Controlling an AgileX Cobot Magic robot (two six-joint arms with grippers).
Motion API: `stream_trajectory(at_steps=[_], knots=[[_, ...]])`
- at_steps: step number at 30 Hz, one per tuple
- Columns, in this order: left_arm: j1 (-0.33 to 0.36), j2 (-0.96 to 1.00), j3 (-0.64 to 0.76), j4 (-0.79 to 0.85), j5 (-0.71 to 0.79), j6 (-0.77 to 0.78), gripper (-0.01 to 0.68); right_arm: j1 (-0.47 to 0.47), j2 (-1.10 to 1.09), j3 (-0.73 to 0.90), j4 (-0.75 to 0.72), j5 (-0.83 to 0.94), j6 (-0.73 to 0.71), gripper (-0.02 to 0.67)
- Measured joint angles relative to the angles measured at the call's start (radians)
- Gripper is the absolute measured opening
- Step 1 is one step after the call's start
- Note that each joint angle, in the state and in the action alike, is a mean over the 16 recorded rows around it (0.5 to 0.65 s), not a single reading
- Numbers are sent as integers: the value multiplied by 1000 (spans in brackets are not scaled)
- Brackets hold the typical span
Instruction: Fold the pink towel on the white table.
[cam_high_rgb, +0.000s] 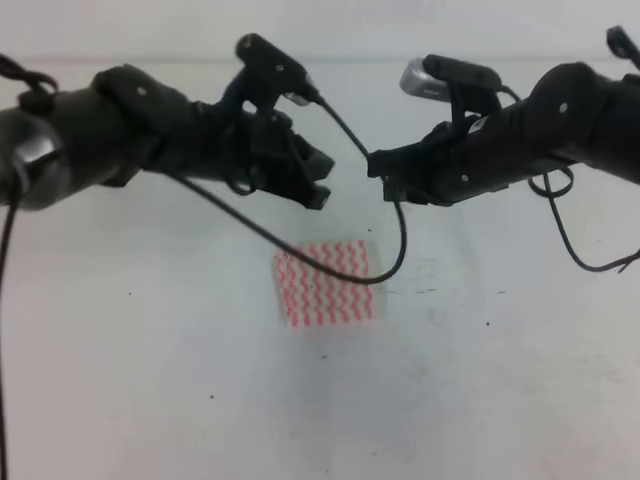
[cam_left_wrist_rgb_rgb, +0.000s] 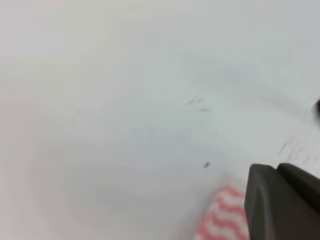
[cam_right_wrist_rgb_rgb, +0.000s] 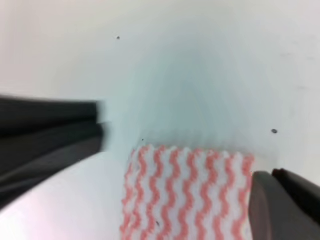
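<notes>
The pink towel (cam_high_rgb: 325, 284) lies flat on the white table (cam_high_rgb: 150, 380) as a small, nearly square piece with pink wavy stripes. Both grippers hover above it and hold nothing. My left gripper (cam_high_rgb: 320, 180) hangs up and left of the towel with its fingers together. Both of those fingers (cam_left_wrist_rgb_rgb: 280, 200) show in the left wrist view beside a towel corner (cam_left_wrist_rgb_rgb: 222, 220). Facing it from the right, my right gripper (cam_high_rgb: 385, 180) is closed. In the right wrist view its fingers (cam_right_wrist_rgb_rgb: 50, 135) are together by the towel's right edge.
A black cable (cam_high_rgb: 350, 270) loops down from the left arm and crosses in front of the towel in the high view. Another cable (cam_high_rgb: 570, 250) hangs under the right arm. Small dark specks (cam_right_wrist_rgb_rgb: 274, 131) dot the table.
</notes>
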Motion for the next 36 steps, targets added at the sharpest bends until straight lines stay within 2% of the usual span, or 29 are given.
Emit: stream_trajectory(at_steps=[9, 19, 36], knots=[[0, -278, 305, -45, -226, -26, -5, 0, -149, 110, -52, -13, 36, -18], [0, -697, 657, -185, -449, -31, -5, 0, -429, 331, -49, -62, 36, -18], [0, -1423, 1147, -365, -580, -38, -5, 1, -1070, 736, -75, -101, 36, -16]])
